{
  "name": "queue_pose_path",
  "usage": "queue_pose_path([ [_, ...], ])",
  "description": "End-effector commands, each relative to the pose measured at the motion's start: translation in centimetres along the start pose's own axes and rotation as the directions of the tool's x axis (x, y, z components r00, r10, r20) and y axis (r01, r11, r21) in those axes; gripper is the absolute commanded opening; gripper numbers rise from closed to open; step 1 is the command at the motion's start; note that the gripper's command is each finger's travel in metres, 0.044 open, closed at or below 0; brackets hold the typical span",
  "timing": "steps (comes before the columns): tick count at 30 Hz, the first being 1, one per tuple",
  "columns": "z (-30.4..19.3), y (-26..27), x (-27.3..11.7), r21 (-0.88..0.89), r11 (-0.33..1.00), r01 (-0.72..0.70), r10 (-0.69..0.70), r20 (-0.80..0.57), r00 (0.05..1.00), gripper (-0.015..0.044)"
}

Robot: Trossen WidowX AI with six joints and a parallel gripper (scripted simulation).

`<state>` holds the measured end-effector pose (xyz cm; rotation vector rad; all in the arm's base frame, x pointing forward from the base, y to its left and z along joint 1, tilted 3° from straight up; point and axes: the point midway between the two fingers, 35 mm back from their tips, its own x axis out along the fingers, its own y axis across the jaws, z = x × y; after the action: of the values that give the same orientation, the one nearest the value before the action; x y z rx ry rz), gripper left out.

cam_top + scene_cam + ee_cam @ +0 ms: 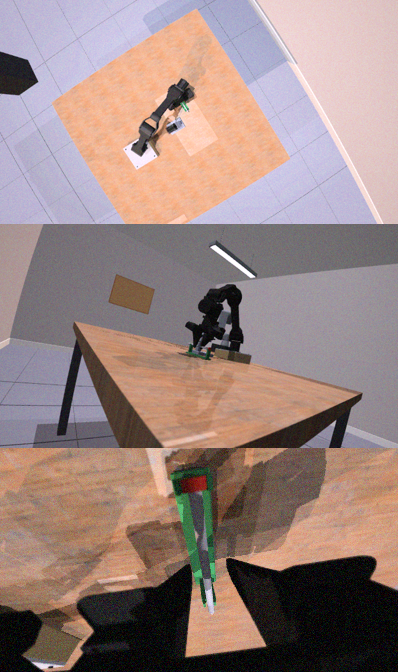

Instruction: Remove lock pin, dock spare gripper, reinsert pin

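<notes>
Green cradle on the desk has the lock pin lying in it, long axis along the cradle. Wrist view: red head at top, pale tip pointing down, slight slant right. Claw is partway open above the cradle, gripping nothing. Can't tell if it touches the pin.

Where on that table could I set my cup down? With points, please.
Probably the wooden stretch between the green rack (185, 105) (199, 356) (187, 523) and the table's far right corner in the top view. It's crowded between the rack and the white base plate (137, 162).
</notes>
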<state>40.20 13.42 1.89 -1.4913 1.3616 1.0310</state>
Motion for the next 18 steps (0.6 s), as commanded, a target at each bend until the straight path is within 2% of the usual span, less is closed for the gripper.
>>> queue_pose_path([
  [1, 0.2, 0.3, 1.0, -0.01, 1.0, -0.01, 0.01, -0.001, 1.0, 0.018],
  [16, 0.5, 0.4, 2.2, -0.01, 1.0, -0.01, 0.01, -0.001, 1.0, 0.018],
  [18, 0.5, 0.4, 2.2, -0.01, 1.0, -0.01, 0.01, -0.001, 1.0, 0.0128],
])
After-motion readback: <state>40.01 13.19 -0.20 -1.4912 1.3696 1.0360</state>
